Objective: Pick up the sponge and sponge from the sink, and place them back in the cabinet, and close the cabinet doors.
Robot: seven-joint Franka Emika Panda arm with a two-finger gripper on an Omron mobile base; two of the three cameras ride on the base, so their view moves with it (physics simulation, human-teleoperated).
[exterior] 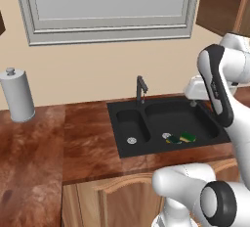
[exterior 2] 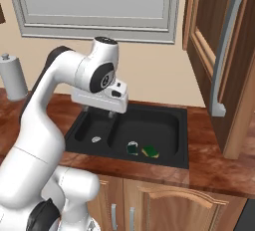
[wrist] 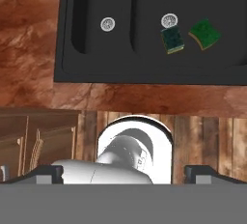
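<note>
Gripper (wrist: 123, 172) fingers spread wide, empty, at frame bottom. Two sponges (wrist: 172, 40) (wrist: 205, 33) upper right in sink (wrist: 144, 73), side by side nr drain.

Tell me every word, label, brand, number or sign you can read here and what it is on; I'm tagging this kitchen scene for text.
None can be read in any view.
The sponges show plain green tops, no print.
The sink, faucet and paper towel roll carry no markings.
The cabinet door is bare wood.
A small dark spot on the hand's casing is too small to tell whether it is a mark.
</note>
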